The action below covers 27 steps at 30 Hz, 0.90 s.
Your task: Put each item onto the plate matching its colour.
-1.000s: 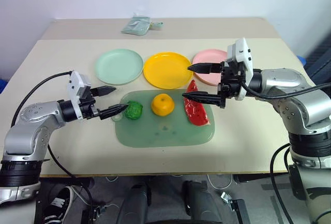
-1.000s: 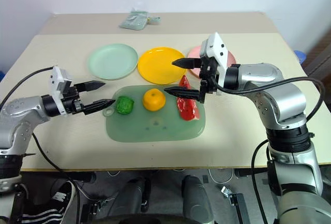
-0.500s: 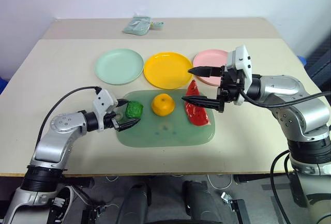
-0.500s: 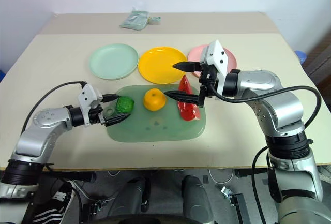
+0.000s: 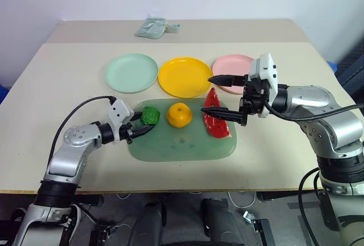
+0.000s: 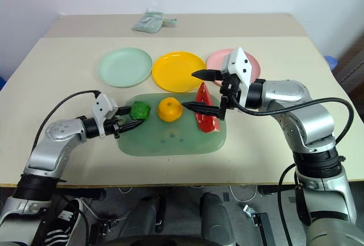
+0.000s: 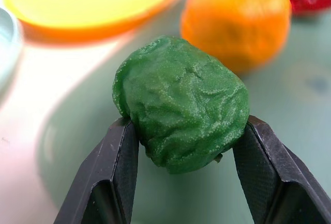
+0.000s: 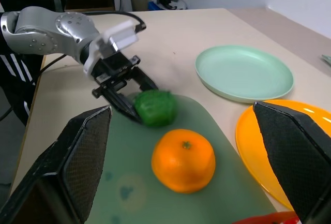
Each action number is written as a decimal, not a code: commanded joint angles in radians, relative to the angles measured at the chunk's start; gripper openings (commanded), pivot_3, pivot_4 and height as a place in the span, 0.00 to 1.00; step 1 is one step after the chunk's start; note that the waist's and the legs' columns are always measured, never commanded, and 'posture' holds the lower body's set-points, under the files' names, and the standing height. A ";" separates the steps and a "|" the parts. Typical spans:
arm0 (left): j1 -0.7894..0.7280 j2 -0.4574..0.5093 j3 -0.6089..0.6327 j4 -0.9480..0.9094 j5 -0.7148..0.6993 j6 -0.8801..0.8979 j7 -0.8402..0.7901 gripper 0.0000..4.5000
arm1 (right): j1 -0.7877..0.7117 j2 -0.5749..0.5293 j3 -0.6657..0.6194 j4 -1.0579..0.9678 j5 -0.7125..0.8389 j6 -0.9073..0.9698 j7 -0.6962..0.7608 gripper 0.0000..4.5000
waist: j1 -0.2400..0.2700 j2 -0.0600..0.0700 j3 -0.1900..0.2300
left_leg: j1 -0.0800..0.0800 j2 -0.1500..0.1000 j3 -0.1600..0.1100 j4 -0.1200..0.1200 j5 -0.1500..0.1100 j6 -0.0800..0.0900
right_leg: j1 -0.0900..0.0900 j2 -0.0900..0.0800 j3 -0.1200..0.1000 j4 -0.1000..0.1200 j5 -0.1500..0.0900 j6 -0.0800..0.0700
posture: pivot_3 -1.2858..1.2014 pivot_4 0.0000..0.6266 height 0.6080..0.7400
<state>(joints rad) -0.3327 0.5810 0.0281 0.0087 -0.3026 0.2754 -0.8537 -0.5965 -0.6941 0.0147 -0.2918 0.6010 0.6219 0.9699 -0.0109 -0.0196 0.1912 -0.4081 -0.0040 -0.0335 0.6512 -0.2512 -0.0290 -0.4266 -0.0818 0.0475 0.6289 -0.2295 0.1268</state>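
Green bumpy ball (image 7: pixel 181 102) now clamped between the left gripper (image 5: pixel 138 128) fingers, at centre-left of the frame.
You see jaws that stood wide a second ago shut on it, on the mat (image 5: pixel 182 149); lifting toward the mint plate (image 5: pixel 131 72) at upper left plausibly follows. Your right gripper (image 5: pixel 219 95) hangs open above the watermelon wedge (image 5: pixel 216 122).

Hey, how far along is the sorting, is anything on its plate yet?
Nothing is on a plate yet. In hand: the left gripper has closed on the green ball, which sits on the mat. Left: the ball to the mint plate, the orange to the yellow plate, and the watermelon wedge under the open right gripper to the pink plate.
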 commanded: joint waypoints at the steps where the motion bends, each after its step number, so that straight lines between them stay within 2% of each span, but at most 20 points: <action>1: -0.094 -0.025 0.106 0.014 -0.037 -0.001 0.105 0.47 | -0.022 0.005 -0.028 -0.009 -0.022 -0.048 -0.016 1.00 | 0.000 0.000 0.000 | 0.000 0.000 0.000 0.000 0.000 0.000 | 0.000 0.000 0.000 0.000 0.000 0.000 | 0.52 0.24 1.00; 5: -0.215 -0.067 0.138 0.159 0.028 -0.046 0.249 0.47 | -0.132 0.056 -0.016 0.187 -0.171 -0.119 -0.162 1.00 | -0.004 0.000 0.000 | 0.000 0.000 0.000 0.000 0.000 0.000 | 0.000 0.000 0.000 0.000 0.000 0.000 | 0.52 0.24 1.00; 11: -0.454 -0.137 0.166 0.580 0.109 -0.197 0.465 0.47 | -0.150 0.087 0.015 0.274 -0.236 -0.175 -0.158 1.00 | -0.001 0.000 0.000 | -0.001 -0.001 0.000 0.000 0.000 0.000 | 0.000 0.000 0.000 -0.001 0.000 0.000 | 0.52 0.24 1.00; 18: -0.604 -0.169 0.156 0.910 0.141 -0.316 0.500 0.47 | -0.131 0.095 0.008 0.240 -0.229 -0.196 -0.128 1.00 | -0.001 -0.001 0.000 | -0.001 -0.001 0.000 0.000 0.000 0.000 | -0.001 0.000 -0.001 -0.001 0.000 0.000 | 0.52 0.24 1.00; 23: -0.645 -0.180 0.178 1.027 0.119 -0.352 0.473 0.47 | -0.091 0.098 -0.002 0.143 -0.159 -0.161 -0.079 1.00 | -0.004 -0.001 0.000 | -0.001 -0.001 0.000 -0.001 0.000 0.000 | -0.001 0.000 -0.001 0.000 0.000 0.000 | 0.52 0.24 1.00; 25: -0.649 -0.185 0.192 1.040 0.101 -0.360 0.451 0.68 | -0.084 0.096 -0.005 0.127 -0.150 -0.149 -0.079 1.00 | -0.004 -0.001 0.000 | -0.001 -0.001 0.000 -0.001 0.000 0.000 | -0.001 0.000 -0.001 0.000 0.000 0.000 | 0.52 0.24 1.00; 26: -0.650 -0.181 0.180 1.043 0.118 -0.376 0.453 0.74 | -0.083 0.093 -0.006 0.127 -0.153 -0.148 -0.081 1.00 | -0.004 -0.001 0.000 | -0.001 -0.001 0.000 -0.001 0.000 0.000 | -0.001 0.000 -0.001 0.000 0.000 0.000 | 0.52 0.24 1.00; 27: -0.653 -0.178 0.171 1.046 0.134 -0.390 0.465 0.86 | -0.081 0.089 -0.006 0.128 -0.157 -0.148 -0.082 1.00 | -0.003 -0.001 0.000 | -0.001 -0.001 0.000 -0.001 0.000 0.000 | -0.001 0.000 -0.001 0.000 0.000 0.000 | 0.52 0.24 1.00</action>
<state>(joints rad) -0.9477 0.3889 0.1928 1.0700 -0.1818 -0.0763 -0.3916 -0.6740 -0.5980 0.0462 -0.1300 0.4300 0.4757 0.8883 -0.0144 -0.0201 0.1909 -0.4091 -0.0049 -0.0335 0.6507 -0.2512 -0.0290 -0.4275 -0.0817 0.0470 0.6287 -0.2292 0.1272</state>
